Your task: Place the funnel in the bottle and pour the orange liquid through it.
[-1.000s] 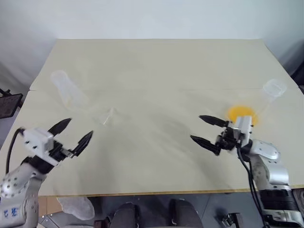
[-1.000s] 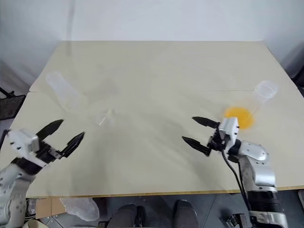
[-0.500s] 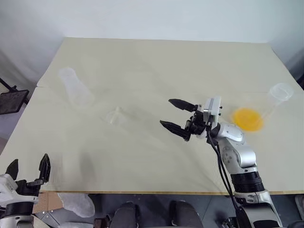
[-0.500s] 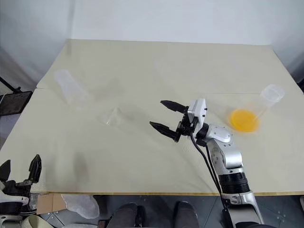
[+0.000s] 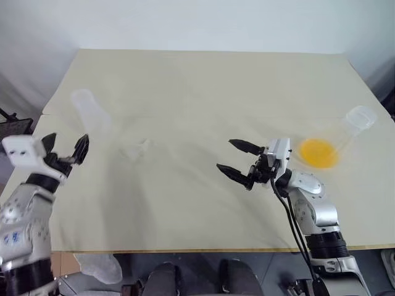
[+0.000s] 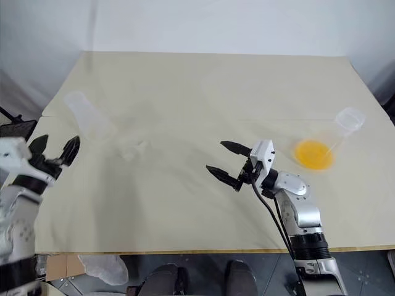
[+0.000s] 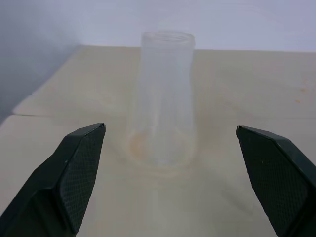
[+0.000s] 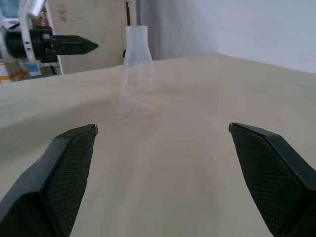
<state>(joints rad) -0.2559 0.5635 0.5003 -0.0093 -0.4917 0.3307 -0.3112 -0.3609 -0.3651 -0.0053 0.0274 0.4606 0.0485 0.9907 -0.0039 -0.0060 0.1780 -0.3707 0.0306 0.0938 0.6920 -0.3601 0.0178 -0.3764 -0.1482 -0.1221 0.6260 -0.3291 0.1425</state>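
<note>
Head cam: table (image 5: 203, 80) with the bottle (image 5: 86, 114) upright near its left edge. Funnel (image 5: 137, 150) sits just right of the bottle, faint, apart from it. Orange liquid (image 5: 316, 152) pools in a clear flask (image 5: 345, 128) far right. My left gripper (image 5: 63, 150) hovers beside the table's left edge, near the bottle, fingers spread, nothing in them. My right gripper (image 5: 237, 159) sits mid-table, pointing left, fingers spread wide, empty, well apart from funnel and flask.

Left wrist cam: bottle (image 7: 163, 101) centred between my two open fingers (image 7: 74, 173), standing upright, no contact.

Right wrist cam: fingers (image 8: 64, 168) wide apart, bottle (image 8: 137, 66) upright far ahead, left gripper (image 8: 74, 45) beside its neck. Can't make out the funnel here.
</note>
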